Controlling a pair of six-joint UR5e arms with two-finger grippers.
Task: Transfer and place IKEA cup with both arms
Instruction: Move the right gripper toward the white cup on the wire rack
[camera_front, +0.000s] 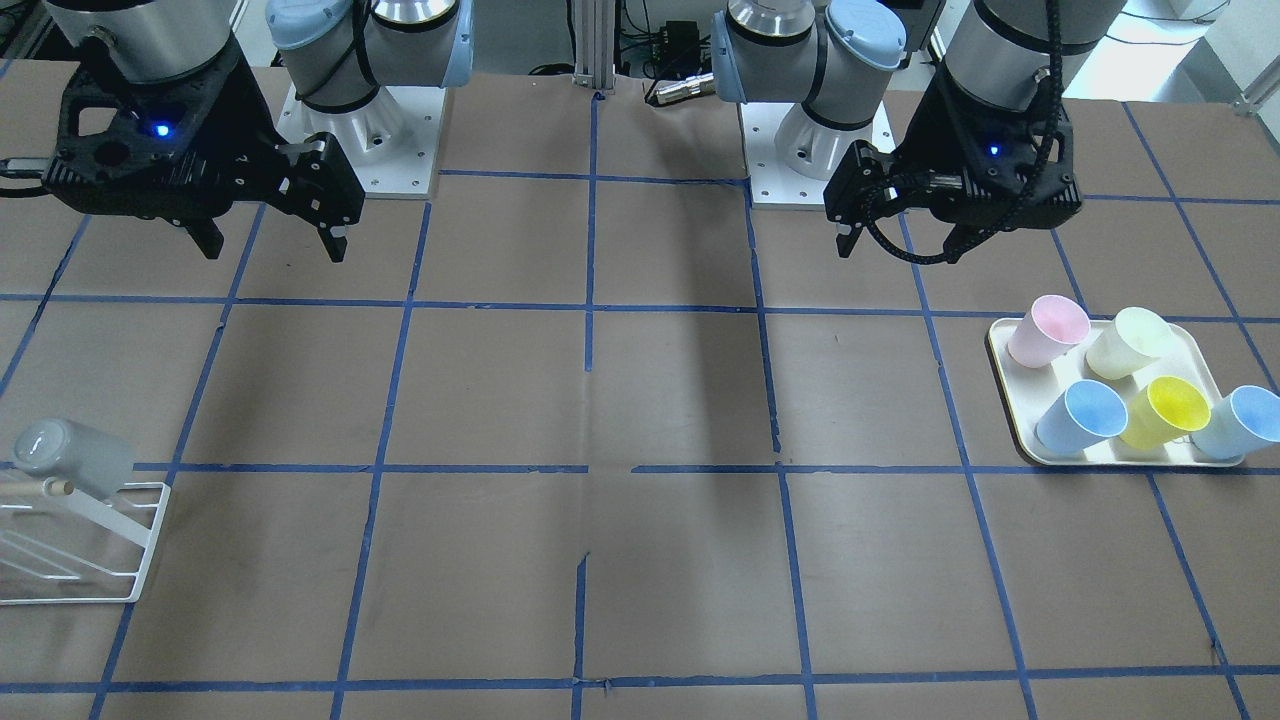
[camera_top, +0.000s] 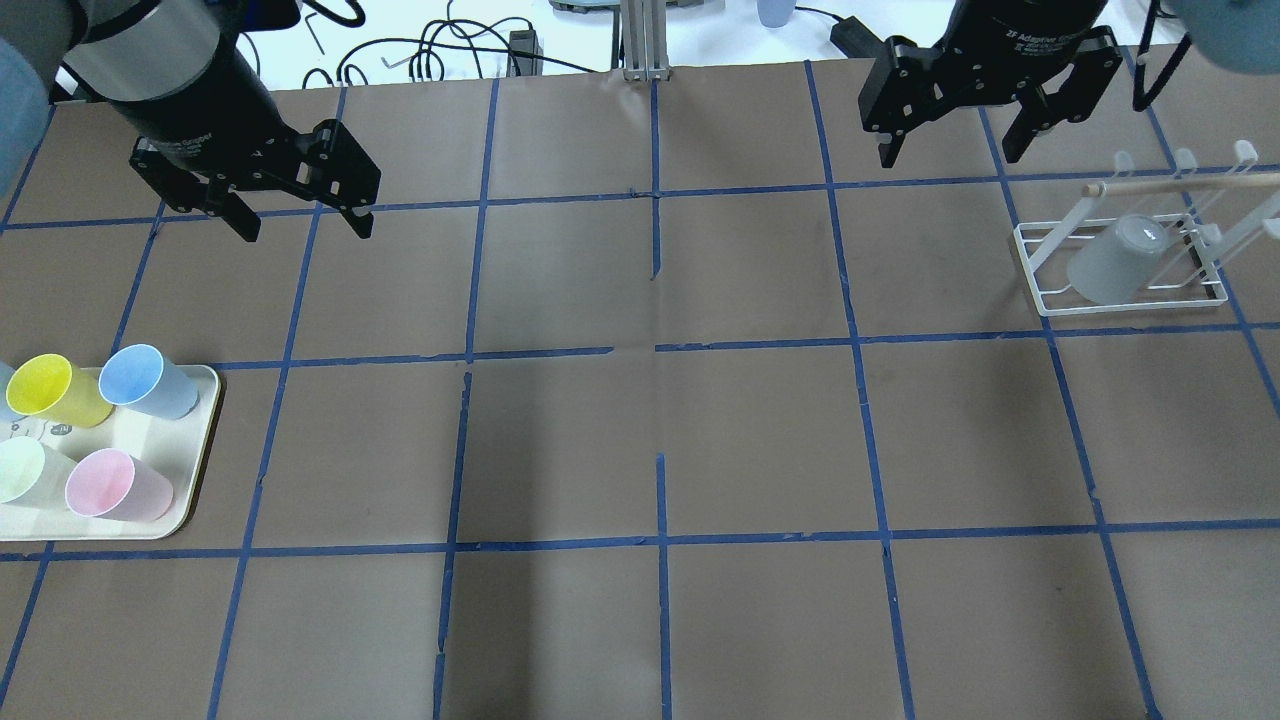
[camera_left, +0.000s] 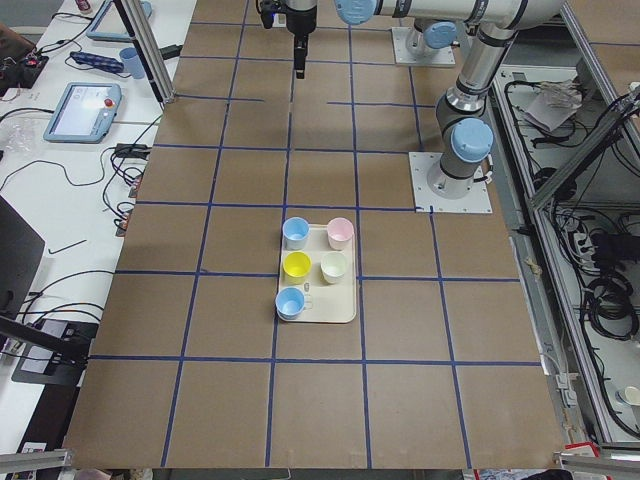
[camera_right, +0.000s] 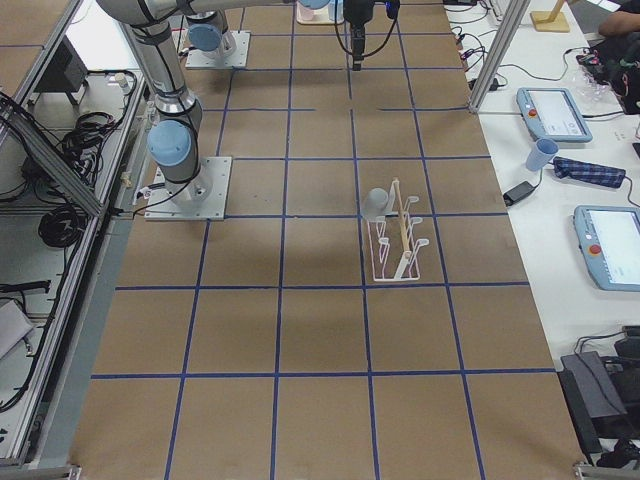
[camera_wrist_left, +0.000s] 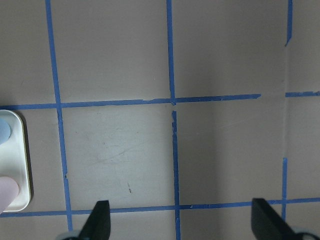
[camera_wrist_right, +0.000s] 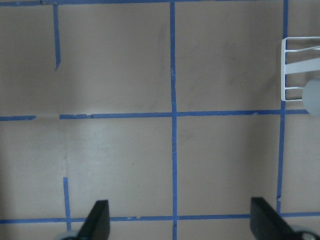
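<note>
The grey IKEA cup (camera_front: 70, 458) sits upside down and tilted on a peg of a white wire rack (camera_front: 140, 560) at the table's right end. It also shows in the overhead view (camera_top: 1115, 262), in the exterior right view (camera_right: 376, 203) and at the edge of the right wrist view (camera_wrist_right: 313, 98). My right gripper (camera_top: 948, 158) hangs open and empty above the table, left of the rack in the overhead view. My left gripper (camera_top: 303, 230) hangs open and empty over bare table, right of the tray. Both also show in the front view: right (camera_front: 272, 250), left (camera_front: 900, 252).
A cream tray (camera_top: 200, 440) at the table's left end holds pink (camera_top: 105, 487), pale green, yellow and two light blue cups. Brown table covering has a blue tape grid. Both arm bases (camera_front: 370, 130) stand at the robot's side of the table.
</note>
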